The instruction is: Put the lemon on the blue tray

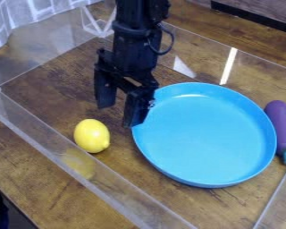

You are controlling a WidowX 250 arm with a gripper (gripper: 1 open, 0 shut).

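Note:
The lemon (pixel 92 136) is a small bright yellow fruit lying on the wooden table at the lower left. The blue tray (pixel 229 161) is a large round dish to its right, with nothing in it. My black gripper (pixel 118 105) hangs open above the table, its two fingers pointing down between the lemon and the tray's left rim. It stands up and to the right of the lemon, apart from it, with nothing between the fingers.
A purple eggplant (pixel 281 128) lies just off the tray's right rim. Clear plastic walls (pixel 38 125) fence the wooden table along the left and front edges.

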